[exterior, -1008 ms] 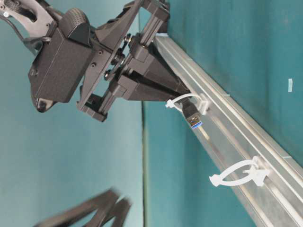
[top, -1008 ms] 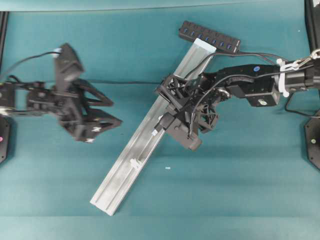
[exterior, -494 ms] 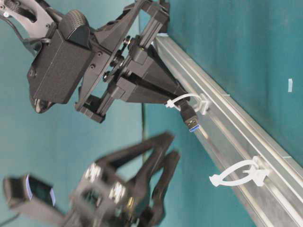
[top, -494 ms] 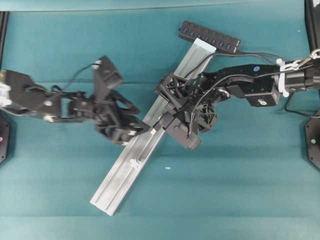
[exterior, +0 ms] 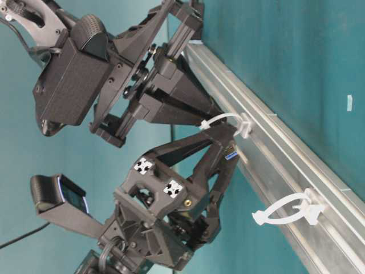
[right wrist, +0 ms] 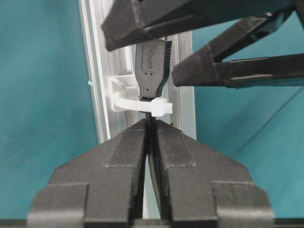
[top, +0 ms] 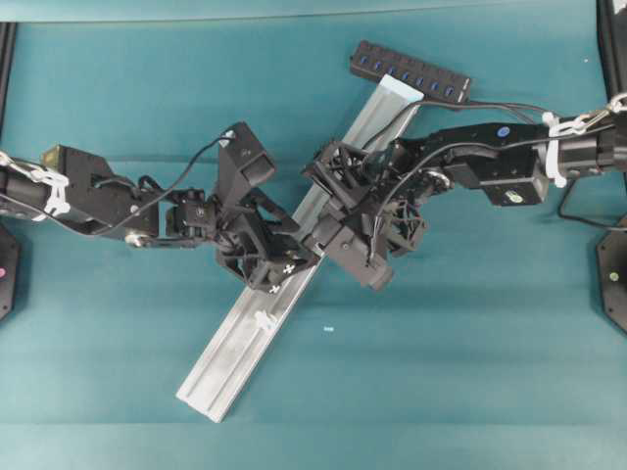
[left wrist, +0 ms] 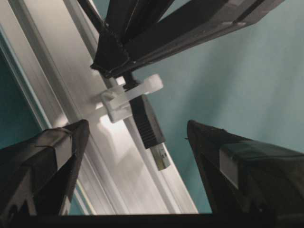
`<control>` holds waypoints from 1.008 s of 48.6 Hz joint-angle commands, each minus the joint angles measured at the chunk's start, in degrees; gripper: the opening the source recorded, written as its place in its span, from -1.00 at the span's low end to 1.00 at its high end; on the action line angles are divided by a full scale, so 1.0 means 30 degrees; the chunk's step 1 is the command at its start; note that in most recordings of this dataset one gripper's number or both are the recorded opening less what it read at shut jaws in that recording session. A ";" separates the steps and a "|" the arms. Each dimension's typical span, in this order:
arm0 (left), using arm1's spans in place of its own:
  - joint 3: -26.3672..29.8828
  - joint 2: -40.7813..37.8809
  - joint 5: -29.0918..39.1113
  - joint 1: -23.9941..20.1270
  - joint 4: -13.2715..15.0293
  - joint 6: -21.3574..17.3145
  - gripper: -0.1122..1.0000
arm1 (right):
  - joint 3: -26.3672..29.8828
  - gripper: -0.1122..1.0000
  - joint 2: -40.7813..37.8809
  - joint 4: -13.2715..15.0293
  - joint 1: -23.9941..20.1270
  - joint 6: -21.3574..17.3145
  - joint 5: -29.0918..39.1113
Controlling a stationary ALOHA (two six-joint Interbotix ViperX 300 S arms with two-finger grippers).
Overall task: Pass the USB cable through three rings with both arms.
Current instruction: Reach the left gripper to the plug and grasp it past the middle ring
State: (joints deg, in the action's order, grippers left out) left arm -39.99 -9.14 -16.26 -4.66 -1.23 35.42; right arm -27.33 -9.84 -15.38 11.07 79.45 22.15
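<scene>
Plug [left wrist: 148,127]: poking through a ring [left wrist: 135,92], between the spread left gripper [left wrist: 137,156] fingers, untouched.
Right gripper [right wrist: 151,137]: clamped on the USB cable [right wrist: 150,124] just behind the ring.

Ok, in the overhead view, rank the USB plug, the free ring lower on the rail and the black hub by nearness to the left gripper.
From the left gripper:
1. USB plug, between its open fingers, hidden overhead.
2. Free ring, just down the rail.
3. Black hub, at the rail's far top end.
</scene>
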 commanded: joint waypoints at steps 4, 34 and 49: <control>0.0234 -0.0029 -0.0205 0.0059 -0.0088 0.0000 0.82 | 0.0059 -0.68 -0.0029 -0.0059 0.0029 -0.0117 -0.0117; 0.0645 -0.0410 -0.1436 -0.0059 -0.0029 -0.0205 0.01 | 0.0059 -0.68 -0.0029 -0.0059 0.0059 -0.0088 -0.0088; 0.0674 -0.0352 -0.1318 0.0029 -0.0088 -0.0059 -0.02 | 0.0000 -0.68 0.0000 -0.0029 0.0088 -0.0059 -0.0029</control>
State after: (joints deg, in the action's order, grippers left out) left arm -39.81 -10.63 -19.16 -5.45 -1.14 34.98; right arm -27.51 -9.84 -15.38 11.51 79.54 22.15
